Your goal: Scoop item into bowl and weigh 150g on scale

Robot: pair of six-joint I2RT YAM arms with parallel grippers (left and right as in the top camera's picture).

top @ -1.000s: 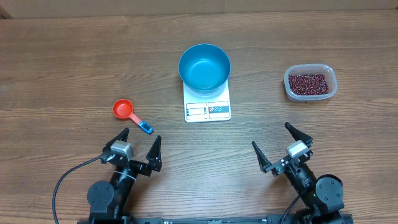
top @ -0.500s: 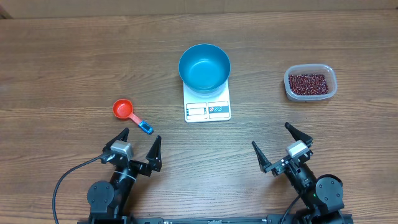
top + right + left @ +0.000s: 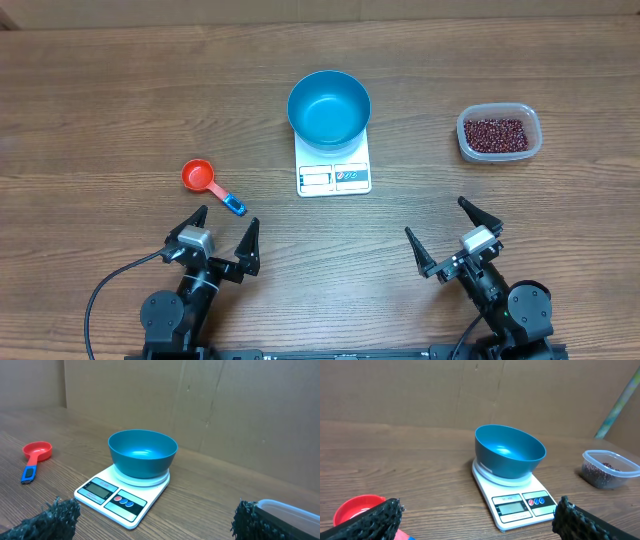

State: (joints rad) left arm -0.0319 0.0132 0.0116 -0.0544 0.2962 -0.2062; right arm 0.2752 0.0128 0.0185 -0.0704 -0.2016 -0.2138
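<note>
From overhead, the blue bowl sits on the back half of the white scale. This leaves the display and buttons uncovered toward the robot, probably so the reading stays visible while the bowl fills. The beans lie heaped in a clear plastic tub well off to the right of the scale, and the bowl is empty. A red scoop lies on the table to the left. Its handle points toward the left gripper, so that arm looks best placed to take it. The right gripper waits at the near edge too. Both have their jaws spread wide and hold nothing.

In the left wrist view, the two fingers stand far apart at the bottom corners. The scoop's red cup shows just beside the left one, with the bowl and scale ahead.

In the right wrist view, the fingers are likewise wide apart. The tub's rim peeks in beside the right one, handy for dipping into once the scoop is in hand. The display faces the camera, but its reading is too small to make out
</note>
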